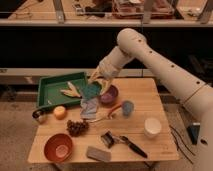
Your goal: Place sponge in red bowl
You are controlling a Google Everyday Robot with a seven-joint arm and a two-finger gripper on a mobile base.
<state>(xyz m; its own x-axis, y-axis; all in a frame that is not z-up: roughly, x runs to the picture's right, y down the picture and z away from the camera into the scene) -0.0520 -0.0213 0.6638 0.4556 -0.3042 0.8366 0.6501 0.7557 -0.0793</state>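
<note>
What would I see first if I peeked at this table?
A big white robot arm reaches in from the right. Its gripper holds a teal sponge at the back of the wooden table, between the green tray and the purple bowl. The red bowl sits alone at the front left corner, with dark grapes just behind it.
</note>
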